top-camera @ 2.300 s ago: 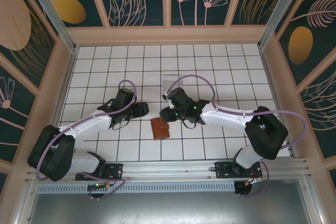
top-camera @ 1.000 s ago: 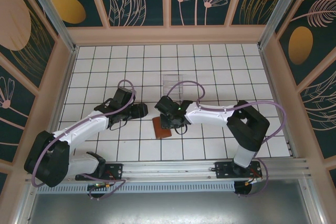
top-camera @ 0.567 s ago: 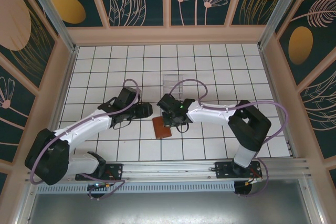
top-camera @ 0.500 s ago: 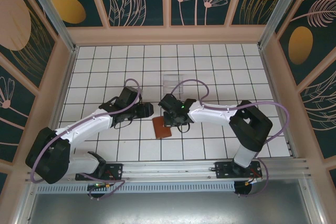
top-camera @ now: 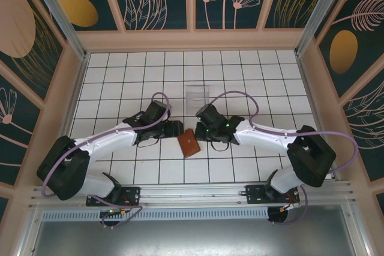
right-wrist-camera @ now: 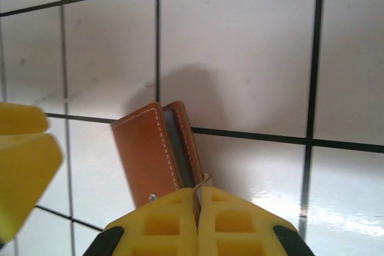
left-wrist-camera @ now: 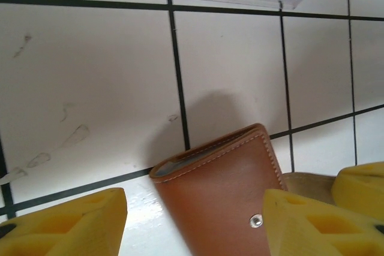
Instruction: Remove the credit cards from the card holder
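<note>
card holder [top-camera: 188,144] sits on the white tiled table [top-camera: 120,76], near-centre, between the two arms and well nearer than the clear tray [top-camera: 197,95]. right gripper [right-wrist-camera: 198,208] is clenched on the small brown tab at the holder's [right-wrist-camera: 153,154] near right edge, with a thin blue-grey strip showing along that side. left gripper [left-wrist-camera: 192,220] is released, yellow fingers [left-wrist-camera: 72,220] spread to either side of the holder [left-wrist-camera: 222,202], a gap visible on the left side.
</note>
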